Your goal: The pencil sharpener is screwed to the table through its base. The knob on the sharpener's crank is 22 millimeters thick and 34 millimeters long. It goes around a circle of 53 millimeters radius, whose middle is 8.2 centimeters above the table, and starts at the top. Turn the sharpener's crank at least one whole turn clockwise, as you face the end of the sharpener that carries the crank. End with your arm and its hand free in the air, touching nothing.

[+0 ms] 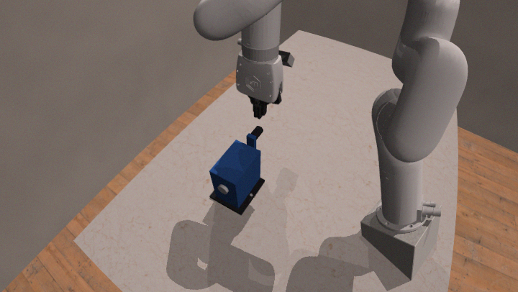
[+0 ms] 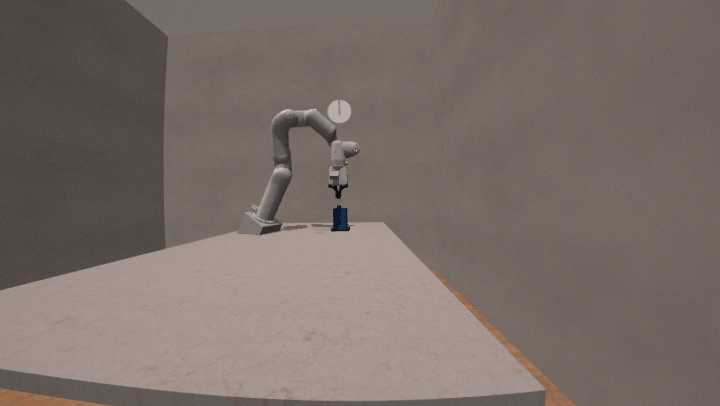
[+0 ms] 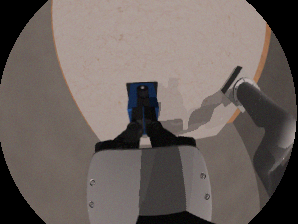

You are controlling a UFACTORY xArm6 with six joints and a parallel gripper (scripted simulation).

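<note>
The blue pencil sharpener (image 1: pixel 237 174) (image 2: pixel 342 218) (image 3: pixel 143 96) stands on its black base (image 1: pixel 253 196) on the table. Its blue crank arm (image 1: pixel 251 139) points straight up, with the black knob (image 1: pixel 257 131) at the top of its circle. My gripper (image 1: pixel 259 113) (image 2: pixel 338 194) (image 3: pixel 143 105) hangs directly above the knob with a clear gap between them. Its fingers are shut together and hold nothing. In the wrist view the knob's end shows just beyond the shut fingers.
The arm's base (image 1: pixel 398 235) (image 2: pixel 258 224) stands on the table to the right of the sharpener. The table's left edge (image 1: pixel 152 144) drops to a wooden floor (image 1: pixel 485 188). A round white clock hangs on the wall behind the arm.
</note>
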